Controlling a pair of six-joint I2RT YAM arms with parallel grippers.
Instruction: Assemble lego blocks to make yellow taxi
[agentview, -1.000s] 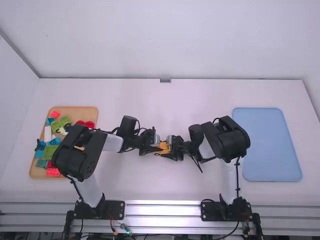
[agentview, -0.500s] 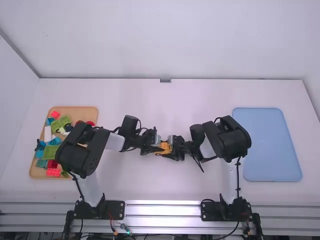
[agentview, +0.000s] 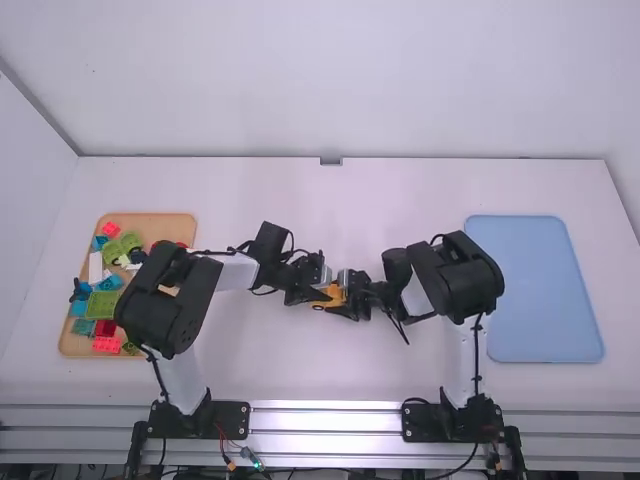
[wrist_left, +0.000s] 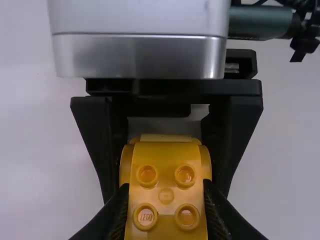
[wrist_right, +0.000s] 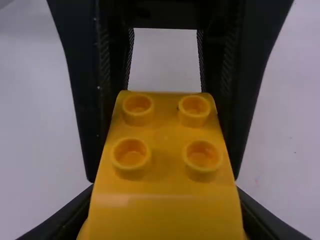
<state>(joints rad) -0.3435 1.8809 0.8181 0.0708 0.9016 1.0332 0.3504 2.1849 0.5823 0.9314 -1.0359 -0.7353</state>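
Near the table's middle, low over the surface, the yellow taxi piece (agentview: 331, 295) is held between my left gripper (agentview: 318, 297) and my right gripper (agentview: 344, 298), which face each other. In the left wrist view my left gripper (wrist_left: 166, 210) is shut on the studded yellow piece (wrist_left: 165, 192), and the other gripper's black fingers flank its far end. From the right wrist, my right gripper (wrist_right: 165, 215) is shut on the same yellow body (wrist_right: 165, 155); the left gripper's fingers stand along both its sides. Its underside is hidden.
A wooden tray (agentview: 160, 224) of loose colored blocks lies at the left, partly under the left arm. A flat blue tray (agentview: 543, 290) rests at the right, beyond the right arm's elbow.
The left arm's wrist has swung slightly away from the camera and to the right, tilting its gripper at the yellow piece. The right arm has stayed almost still.
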